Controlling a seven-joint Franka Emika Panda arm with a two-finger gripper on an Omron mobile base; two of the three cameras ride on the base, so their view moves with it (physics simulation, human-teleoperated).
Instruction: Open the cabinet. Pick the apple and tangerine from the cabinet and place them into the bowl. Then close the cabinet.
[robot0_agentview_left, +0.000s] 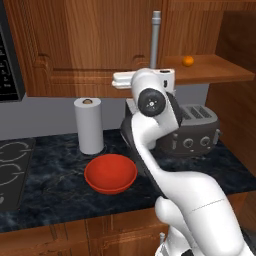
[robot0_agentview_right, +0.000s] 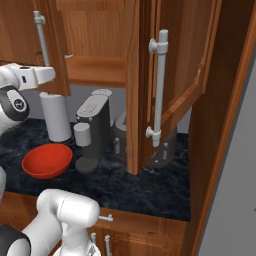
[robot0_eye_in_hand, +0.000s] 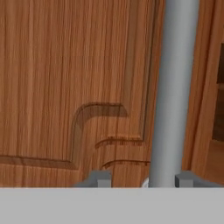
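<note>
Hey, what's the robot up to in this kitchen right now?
The white arm is working on the cabinet. Its right door is swung wide open, and the gripper now sits at the left door's silver bar handle, with the bar between its open fingertips. The tangerine lies on the cabinet shelf. The red bowl sits on the counter by the paper towel roll, with no fruit in it yet.
</note>
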